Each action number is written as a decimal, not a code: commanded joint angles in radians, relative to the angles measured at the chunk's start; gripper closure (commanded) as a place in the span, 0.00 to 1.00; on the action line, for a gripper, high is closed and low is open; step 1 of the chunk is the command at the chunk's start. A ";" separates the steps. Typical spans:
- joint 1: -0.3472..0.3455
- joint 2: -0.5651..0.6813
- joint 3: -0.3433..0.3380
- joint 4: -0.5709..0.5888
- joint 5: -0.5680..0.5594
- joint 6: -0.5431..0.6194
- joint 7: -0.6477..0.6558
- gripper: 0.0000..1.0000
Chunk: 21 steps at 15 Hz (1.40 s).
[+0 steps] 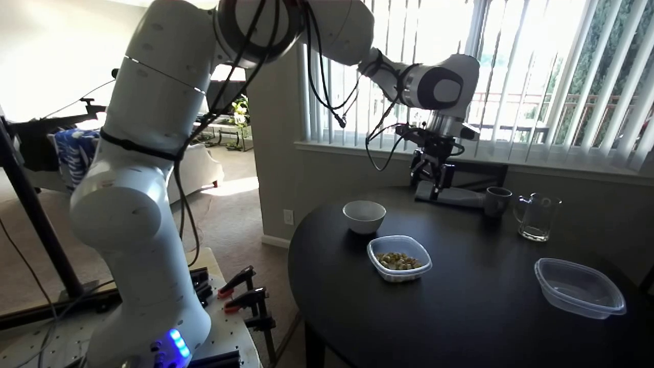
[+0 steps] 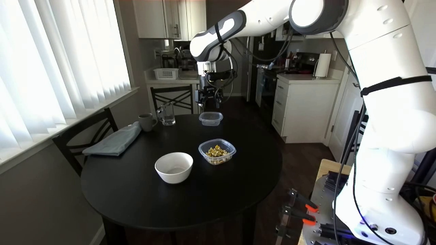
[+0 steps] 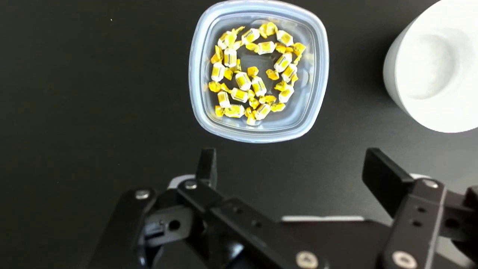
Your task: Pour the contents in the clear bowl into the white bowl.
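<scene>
clear bowl (image 3: 257, 136) is sitting on the black desk (image 2: 143, 194) with a bunch of yellow-wrapped candies (image 3: 243, 81) in it, white bowl (image 2: 174, 172) just beside it, other clear container (image 1: 580, 291) well apart from it, and the hand (image 3: 292, 164) hangs higher than that clear bowl, spread pretty wide

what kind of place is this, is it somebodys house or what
Most likely a home: a dining spot opening onto a kitchen. In an exterior view, a dark round-edged table stands in front, with white wall cabinets and a paper towel roll further back.
</scene>
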 commanded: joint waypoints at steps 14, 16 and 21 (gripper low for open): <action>-0.053 0.177 0.061 -0.046 0.242 0.185 0.137 0.00; -0.065 0.220 0.076 -0.068 0.305 0.284 0.128 0.00; -0.039 0.281 0.107 -0.137 0.314 0.508 0.090 0.00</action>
